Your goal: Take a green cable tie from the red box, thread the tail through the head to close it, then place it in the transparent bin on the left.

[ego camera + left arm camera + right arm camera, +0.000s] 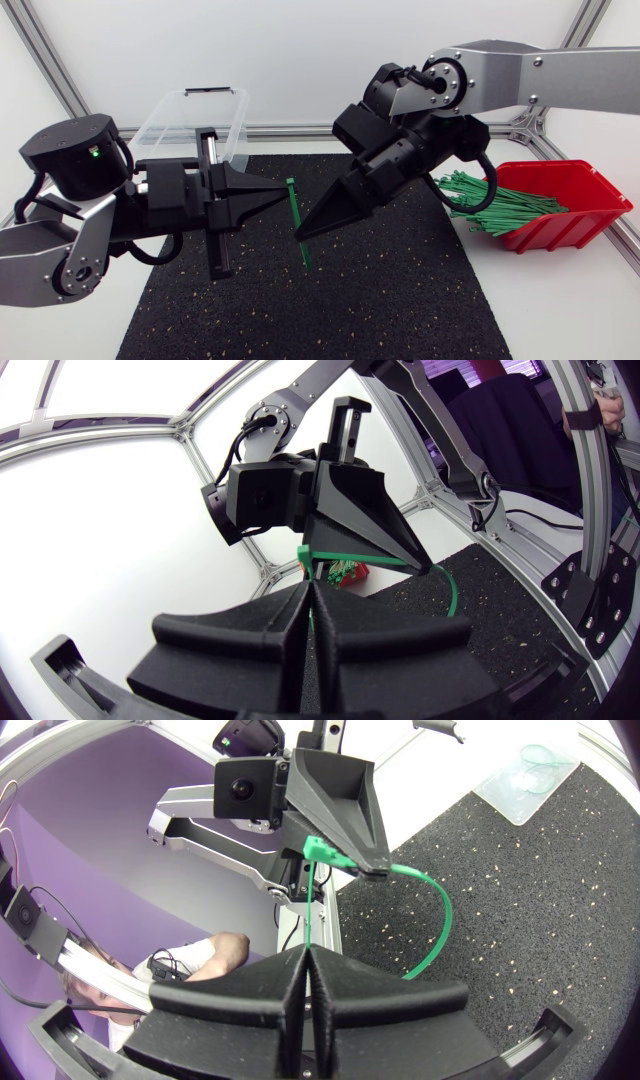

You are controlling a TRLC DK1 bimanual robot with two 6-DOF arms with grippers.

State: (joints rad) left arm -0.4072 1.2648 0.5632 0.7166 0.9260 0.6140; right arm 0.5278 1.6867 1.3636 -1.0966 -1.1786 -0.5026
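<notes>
Green cable tie (292,205) stands bowed at centre frame, above the black mat (400,300). Centre-left: left gripper (283,190) pinched tight on its head end. Just right of it: right gripper (301,234) clamped on the tail, pointing at the head. Judged mid-threading. Hold the head steady, feed the tail square into the slot, don't buckle the loop.

You're in a robotics lab cell: aluminium frame rails (50,62) fence your white counter (560,300), blank white panels (300,50) stand behind it, and a black speckled mat (380,300) covers its middle.
</notes>
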